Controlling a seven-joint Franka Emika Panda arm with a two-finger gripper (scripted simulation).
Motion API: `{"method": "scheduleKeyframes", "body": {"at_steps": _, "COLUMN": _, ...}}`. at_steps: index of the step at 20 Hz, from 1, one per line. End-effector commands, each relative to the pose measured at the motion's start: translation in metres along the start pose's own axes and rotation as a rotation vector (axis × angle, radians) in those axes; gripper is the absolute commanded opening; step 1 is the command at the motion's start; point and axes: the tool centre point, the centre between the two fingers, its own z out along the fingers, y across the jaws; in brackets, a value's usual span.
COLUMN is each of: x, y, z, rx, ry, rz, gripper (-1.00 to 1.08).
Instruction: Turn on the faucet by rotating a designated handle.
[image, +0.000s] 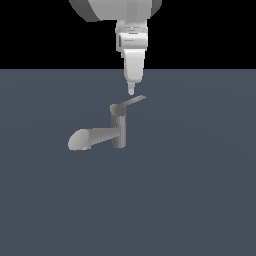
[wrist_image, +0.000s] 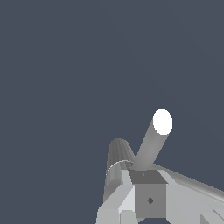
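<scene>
Exterior view: our tool (image: 131, 91), fingers seemingly together, hovers at 12 o'clock of the handle (image: 134, 101), which juts toward 2 o'clock from the faucet (image: 118, 127). Pressing near the cap may slip off.

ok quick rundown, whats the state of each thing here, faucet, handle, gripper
faucet: upright on the floor, spout pointing to the exterior view's left, no water visible
handle: sticking out from the post's cap toward the exterior view's right, tilted slightly up, not gripped
gripper: hanging just above the handle, tip pointing down; open or shut cannot be told
</scene>
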Motion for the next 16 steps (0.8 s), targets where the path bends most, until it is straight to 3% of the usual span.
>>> {"method": "scheduleKeyframes", "body": {"at_steps": 1, "x": 0.011, "y": -0.008, "z": 0.011, "rx": 0.0, "ry": 0.002, "rz": 0.062, "gripper": -1.0}}
{"method": "scheduleKeyframes", "body": {"at_steps": 9, "x": 0.038, "y": -0.024, "z": 0.035, "rx": -0.003, "ry": 0.003, "rz": 0.2, "gripper": -1.0}}
{"method": "scheduleKeyframes", "body": {"at_steps": 16, "x": 0.046, "y": -0.027, "z": 0.041, "rx": -0.003, "ry": 0.002, "rz": 0.237, "gripper": -1.0}}
